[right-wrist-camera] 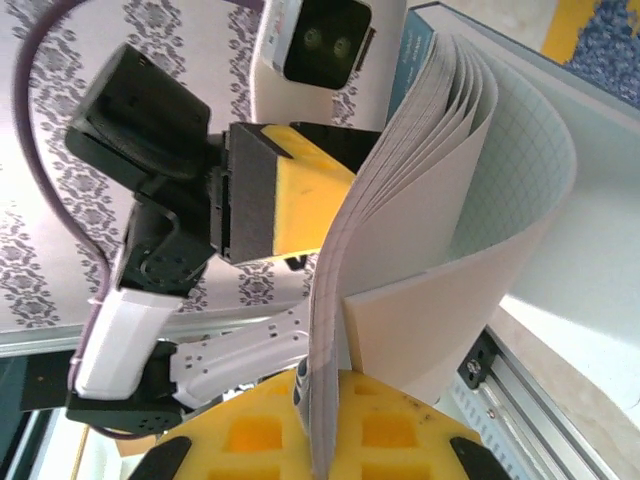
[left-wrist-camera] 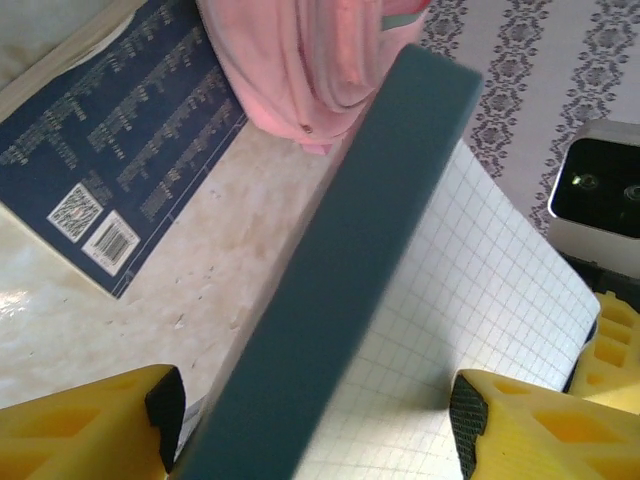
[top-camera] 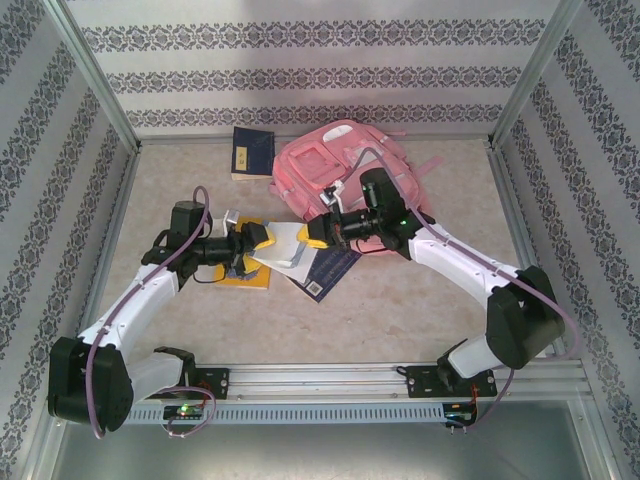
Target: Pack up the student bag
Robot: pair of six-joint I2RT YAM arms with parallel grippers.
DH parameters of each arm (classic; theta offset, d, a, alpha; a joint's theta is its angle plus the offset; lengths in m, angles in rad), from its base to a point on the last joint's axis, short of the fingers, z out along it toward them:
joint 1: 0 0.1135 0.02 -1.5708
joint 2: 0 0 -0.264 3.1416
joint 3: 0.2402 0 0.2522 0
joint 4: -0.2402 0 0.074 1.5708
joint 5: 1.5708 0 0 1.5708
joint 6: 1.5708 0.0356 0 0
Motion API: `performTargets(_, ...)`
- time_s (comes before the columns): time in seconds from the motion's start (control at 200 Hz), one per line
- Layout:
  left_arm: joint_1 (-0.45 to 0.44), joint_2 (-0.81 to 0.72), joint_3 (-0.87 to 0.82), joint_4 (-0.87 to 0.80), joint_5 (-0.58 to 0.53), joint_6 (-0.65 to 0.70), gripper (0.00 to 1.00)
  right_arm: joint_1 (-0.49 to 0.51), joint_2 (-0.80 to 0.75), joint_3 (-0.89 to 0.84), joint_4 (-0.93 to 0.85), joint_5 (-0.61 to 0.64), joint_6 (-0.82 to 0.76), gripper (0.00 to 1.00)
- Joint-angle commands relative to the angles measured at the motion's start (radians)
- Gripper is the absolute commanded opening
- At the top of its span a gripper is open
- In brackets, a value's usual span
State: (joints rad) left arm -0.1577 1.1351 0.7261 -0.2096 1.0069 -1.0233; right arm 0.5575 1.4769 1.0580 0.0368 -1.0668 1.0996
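The pink student bag [top-camera: 335,170] lies at the far middle of the table, and its fabric [left-wrist-camera: 300,60] shows in the left wrist view. A notebook [top-camera: 285,247] with a teal cover [left-wrist-camera: 340,270] and white grid pages [right-wrist-camera: 420,230] hangs between both grippers. My right gripper [top-camera: 314,235] is shut on the edge of its pages [right-wrist-camera: 330,440]. My left gripper [top-camera: 258,238] stands open around the notebook's other end [left-wrist-camera: 315,425]. Its yellow fingers [left-wrist-camera: 545,425] sit either side of the cover without pressing it.
A dark blue book [top-camera: 252,152] lies left of the bag at the back. Another blue book [top-camera: 330,270] lies under the notebook, seen also as a barcoded cover [left-wrist-camera: 120,150]. A yellow book [top-camera: 248,277] lies under the left gripper. Patterned walls enclose the table.
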Motion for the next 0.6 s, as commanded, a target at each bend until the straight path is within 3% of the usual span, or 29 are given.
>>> performTargets(0.0, -0.011, -0.008, 0.044, -0.033, -0.001, 0.045, 0.76, -0.012, -0.052, -0.001, 0.133, -0.035, 0.084, 0.00)
performTargets(0.315, -0.025, 0.012, 0.218, -0.105, -0.012, 0.200, 0.82, -0.027, -0.190, -0.068, 0.162, 0.028, 0.244, 0.00)
performTargets(0.6, -0.061, -0.025, 0.131, 0.324, 0.030, -0.085, 0.70, -0.080, -0.256, -0.069, 0.133, 0.089, 0.271, 0.00)
